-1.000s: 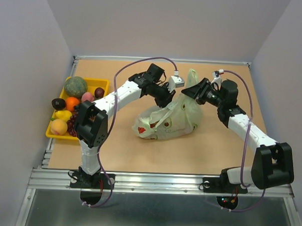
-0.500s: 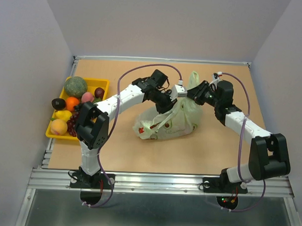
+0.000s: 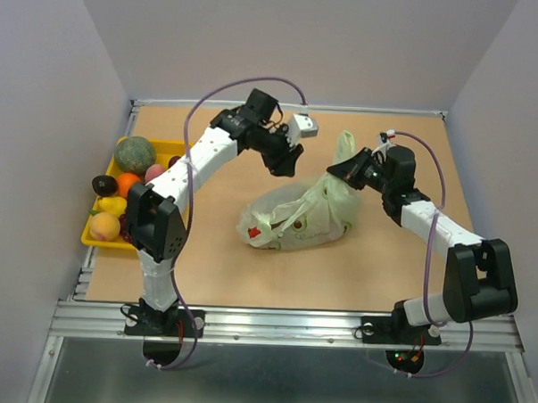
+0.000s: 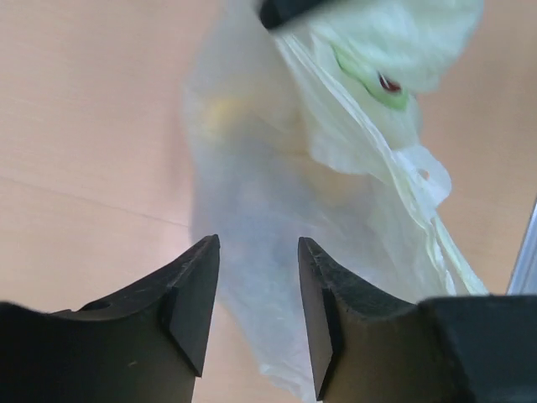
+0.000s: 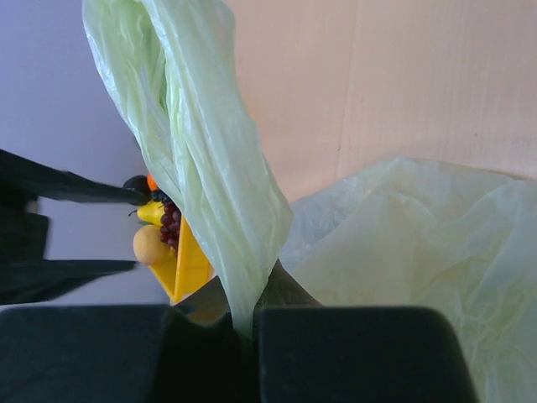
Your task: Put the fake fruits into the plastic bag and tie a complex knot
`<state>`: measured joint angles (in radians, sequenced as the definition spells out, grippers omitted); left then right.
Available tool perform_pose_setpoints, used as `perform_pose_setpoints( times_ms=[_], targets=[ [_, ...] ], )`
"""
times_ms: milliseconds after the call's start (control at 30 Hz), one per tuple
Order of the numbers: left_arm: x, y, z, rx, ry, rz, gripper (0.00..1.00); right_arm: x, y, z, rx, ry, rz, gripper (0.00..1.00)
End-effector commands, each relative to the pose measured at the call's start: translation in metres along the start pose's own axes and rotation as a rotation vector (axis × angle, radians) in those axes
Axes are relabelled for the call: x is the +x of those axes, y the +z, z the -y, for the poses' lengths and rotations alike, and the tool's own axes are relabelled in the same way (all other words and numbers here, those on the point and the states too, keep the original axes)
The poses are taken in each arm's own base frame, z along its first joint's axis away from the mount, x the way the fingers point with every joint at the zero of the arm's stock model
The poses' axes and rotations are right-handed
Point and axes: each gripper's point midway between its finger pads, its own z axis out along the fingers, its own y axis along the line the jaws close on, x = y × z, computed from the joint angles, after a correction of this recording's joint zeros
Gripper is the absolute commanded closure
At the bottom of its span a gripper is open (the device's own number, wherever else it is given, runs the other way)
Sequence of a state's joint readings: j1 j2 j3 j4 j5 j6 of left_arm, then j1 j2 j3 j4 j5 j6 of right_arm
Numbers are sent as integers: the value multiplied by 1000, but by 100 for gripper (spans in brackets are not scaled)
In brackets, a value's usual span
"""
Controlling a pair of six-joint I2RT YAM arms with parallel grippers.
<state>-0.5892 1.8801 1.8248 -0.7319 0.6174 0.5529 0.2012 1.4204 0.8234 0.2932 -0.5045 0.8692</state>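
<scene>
The plastic bag [image 3: 300, 216] lies mid-bench [image 3: 248, 272]. The right pincer [image 3: 335, 171] squeezes its top at 2 o'clock. The left pincer [image 3: 284, 167], released, has pulled back toward 11 o'clock. Other fake fruits [image 3: 127, 182] fill the tray [image 3: 178, 147] at 9 o'clock.

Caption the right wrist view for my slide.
Right fingers clamp the twisted handle of the pale green translucent plastic bag.

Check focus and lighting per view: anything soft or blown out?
Top external: sharp, even light, only soft shadows beside the plastic bag. Left wrist: bag soft and pale, dark jaws crisper. Right wrist: bag strand pinched in the jaws in focus, fake fruits behind slightly soft.
</scene>
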Motion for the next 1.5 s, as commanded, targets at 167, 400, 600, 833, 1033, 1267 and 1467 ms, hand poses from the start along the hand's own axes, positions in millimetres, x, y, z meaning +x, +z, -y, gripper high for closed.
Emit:
perform_pose_setpoints(
  times_ms=[167, 400, 600, 833, 1033, 1267, 1467],
  targets=[
    [-74, -27, 30, 10, -44, 169, 36, -2, -10, -11, -46, -64, 20, 99],
    [-45, 14, 48, 11, -34, 68, 35, -4, -9, -12, -46, -73, 25, 100],
    [1, 46, 67, 46, 52, -91, 70, -7, -6, -8, -29, -63, 34, 99],
    [42, 70, 58, 16, 121, -194, 100, -2, -1, -4, -36, -38, 12, 86],
    [-12, 37, 57, 24, 152, -52, 71, 5, 3, 5, -33, -48, -15, 100],
    [-105, -97, 47, 48, 158, 333, 22, 13, -4, -1, -71, -125, -56, 100],
    [-55, -152, 41, 23, 17, 321, 14, 21, -9, -3, -88, -179, -94, 100]
  ],
)
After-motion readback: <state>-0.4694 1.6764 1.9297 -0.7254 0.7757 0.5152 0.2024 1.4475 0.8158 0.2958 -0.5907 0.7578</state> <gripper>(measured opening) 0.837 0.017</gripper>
